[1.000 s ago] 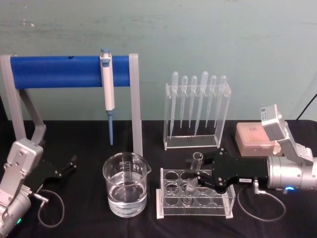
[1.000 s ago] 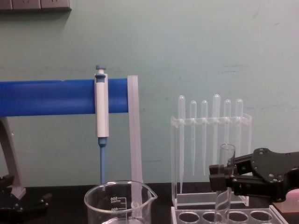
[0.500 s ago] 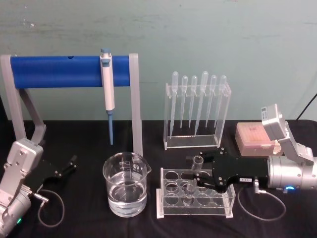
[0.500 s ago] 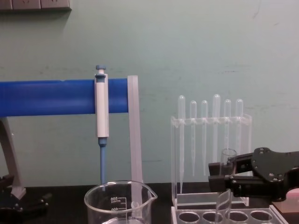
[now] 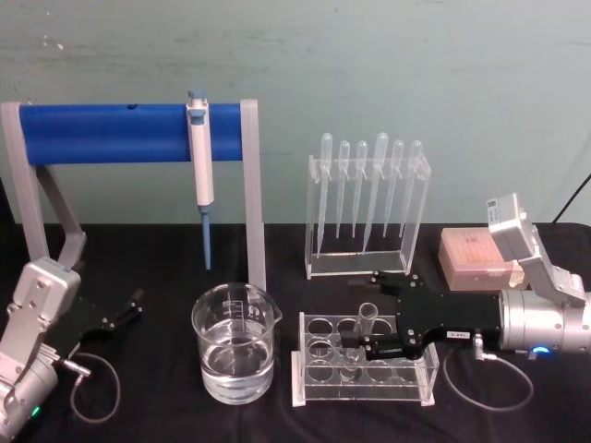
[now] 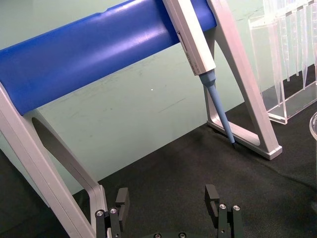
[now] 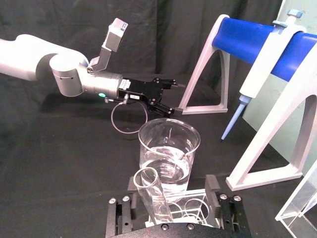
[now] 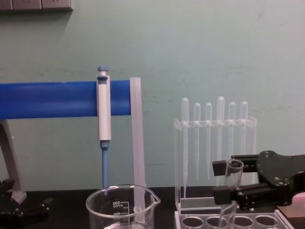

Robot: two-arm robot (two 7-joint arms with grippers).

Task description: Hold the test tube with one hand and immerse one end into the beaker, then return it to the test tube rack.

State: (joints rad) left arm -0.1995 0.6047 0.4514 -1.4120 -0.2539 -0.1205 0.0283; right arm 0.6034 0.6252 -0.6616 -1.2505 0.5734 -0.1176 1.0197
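The test tube (image 5: 363, 325) stood upright in a hole of the clear rack (image 5: 364, 372), just right of the beaker (image 5: 235, 342) of water. The right gripper (image 5: 362, 336) had its fingers spread either side of the tube, not pinching it as far as I could tell. The left gripper (image 6: 168, 198) sat idle and spread on the table at left. Thin glass like that is light, slick and breakable, so I'd grab mid-body, gently.

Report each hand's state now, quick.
Left hand: open, holding nothing, parked beside the blue stand.
Right hand: open around the test tube, which stands in the rack.
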